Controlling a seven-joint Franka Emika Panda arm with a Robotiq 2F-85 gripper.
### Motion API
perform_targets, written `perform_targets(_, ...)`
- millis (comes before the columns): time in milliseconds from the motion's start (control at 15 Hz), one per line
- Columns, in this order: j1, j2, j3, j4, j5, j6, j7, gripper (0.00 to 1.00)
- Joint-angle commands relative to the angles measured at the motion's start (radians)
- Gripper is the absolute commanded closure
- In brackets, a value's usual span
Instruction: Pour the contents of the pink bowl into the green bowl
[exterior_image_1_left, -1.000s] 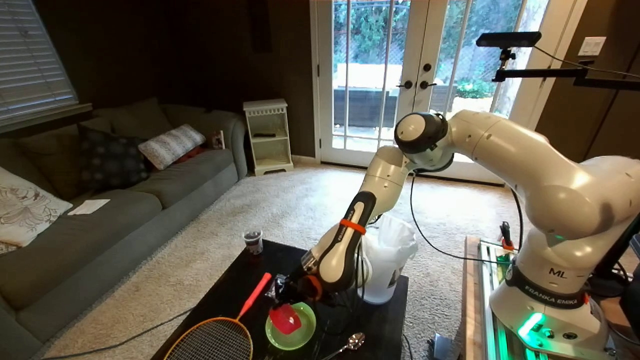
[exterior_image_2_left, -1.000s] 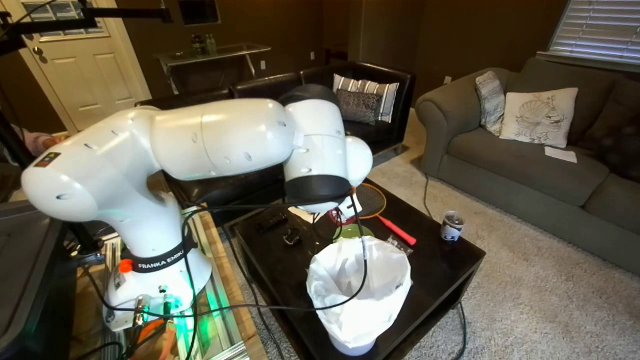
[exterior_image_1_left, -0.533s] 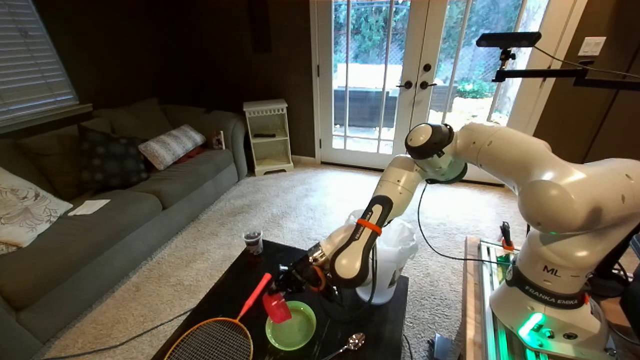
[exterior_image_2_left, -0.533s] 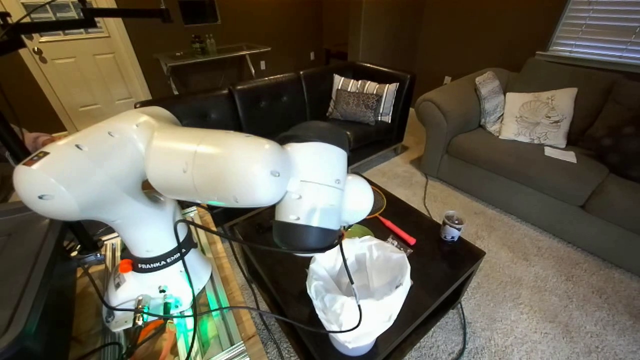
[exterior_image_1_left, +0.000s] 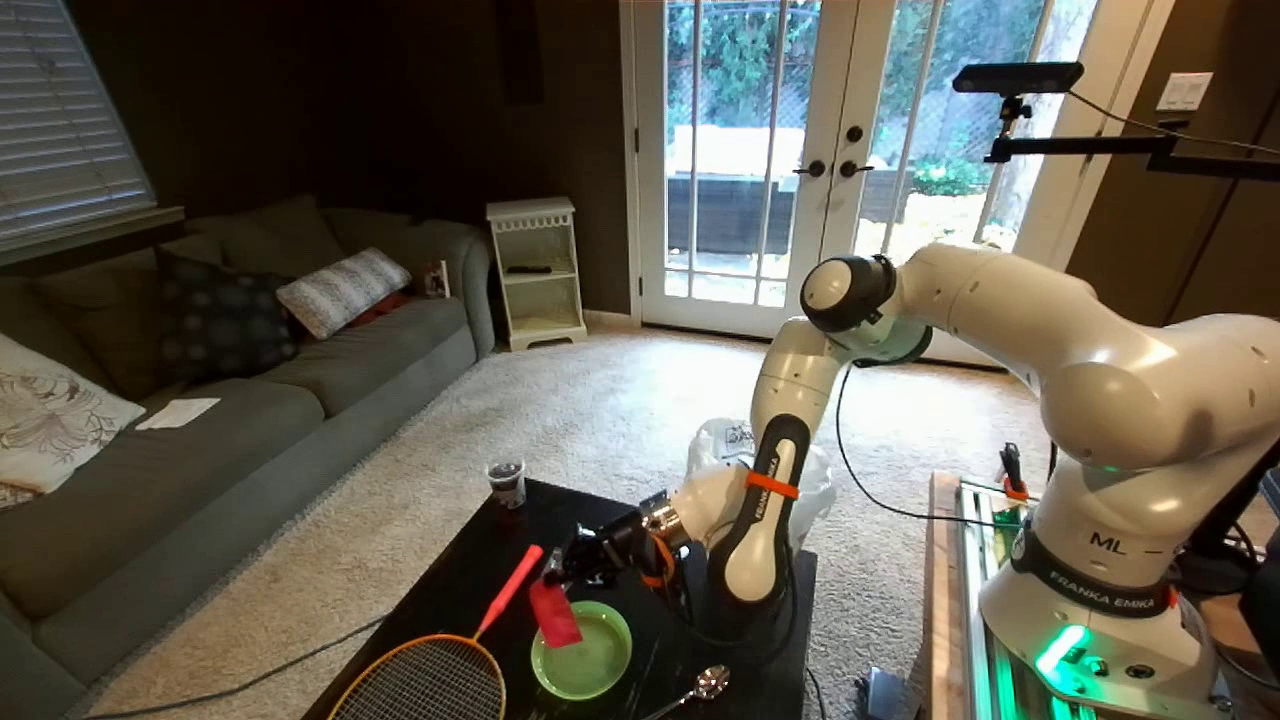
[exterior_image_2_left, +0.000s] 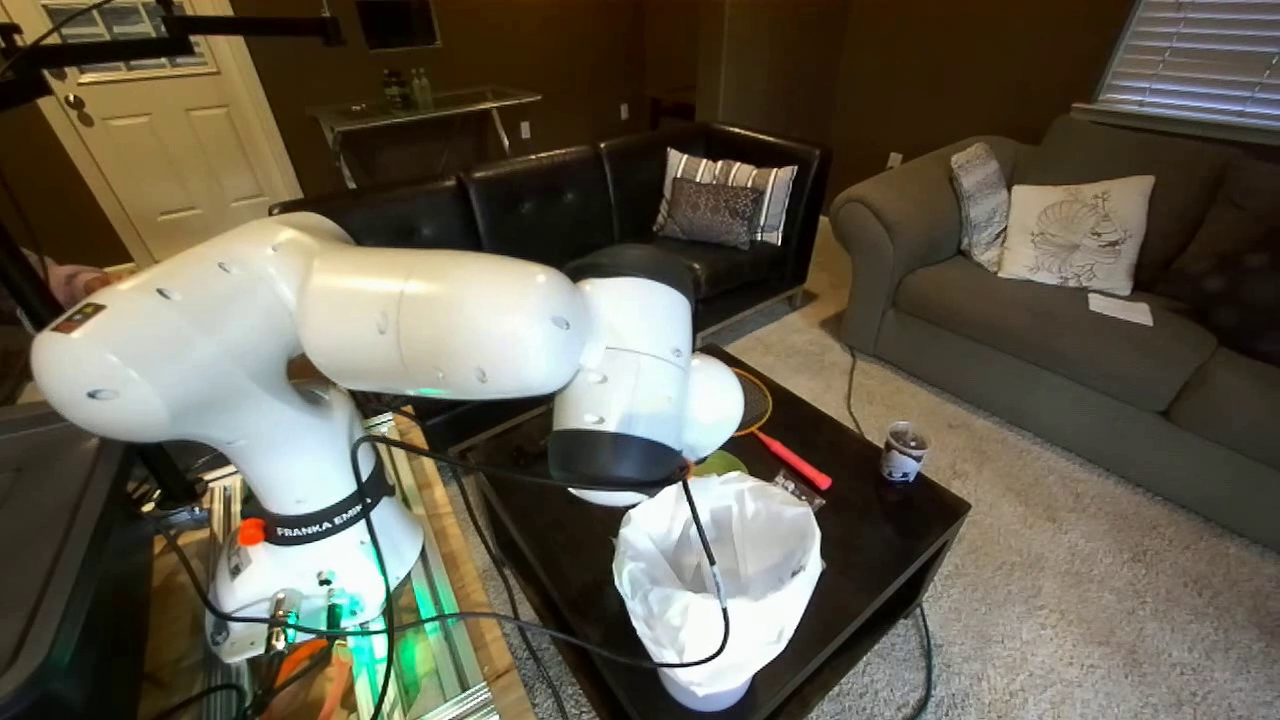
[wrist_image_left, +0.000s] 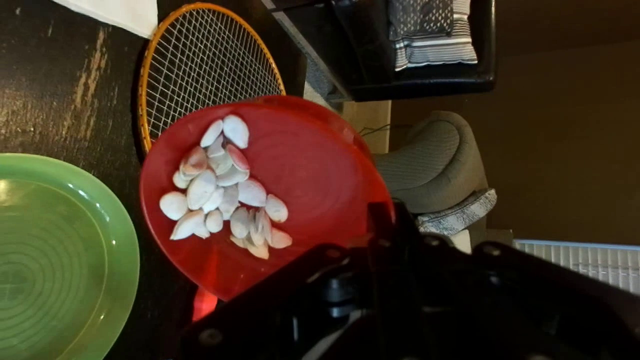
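My gripper (wrist_image_left: 392, 215) is shut on the rim of the pink bowl (wrist_image_left: 315, 165), with one finger inside and one outside. Several pale flat seeds, the contents (wrist_image_left: 220, 190), lie in the bowl, gathered on the side nearest the green bowl (wrist_image_left: 45, 270). In an exterior view the pink bowl (exterior_image_1_left: 556, 614) is tilted steeply and held above the far-left rim of the green bowl (exterior_image_1_left: 592, 665), with my gripper (exterior_image_1_left: 556, 575) above it. The green bowl's visible inside shows no seeds. In an exterior view only a piece of the green bowl (exterior_image_2_left: 722, 463) shows; the arm hides the pink bowl and gripper.
A racket (exterior_image_1_left: 430, 680) with a red handle lies beside the green bowl on the dark table. A metal spoon (exterior_image_1_left: 710, 682) lies on its other side. A lined white bin (exterior_image_2_left: 715, 590) stands near the arm. A cup (exterior_image_2_left: 904, 452) stands at a table corner.
The pink bowl has moved from over the green bowl's middle toward its far-left rim and is tilted more steeply. The arm has risen and its wrist has turned.
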Motion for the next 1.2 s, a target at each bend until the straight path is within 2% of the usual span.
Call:
perform_targets(0,0.099,-0.001,-0.085,0.083,-0.073,0.126,0.163,0.99)
perform_targets(267,0.200,-0.004,-0.165,0.151,-0.053,0.260,0.237,0.99)
perform_targets(667,0.316,-0.005,-0.251,0.228,-0.023,0.368,0.320,0.99)
perform_targets(1133,0.302,-0.009,-0.234,0.257,-0.030,0.348,0.317,0.99)
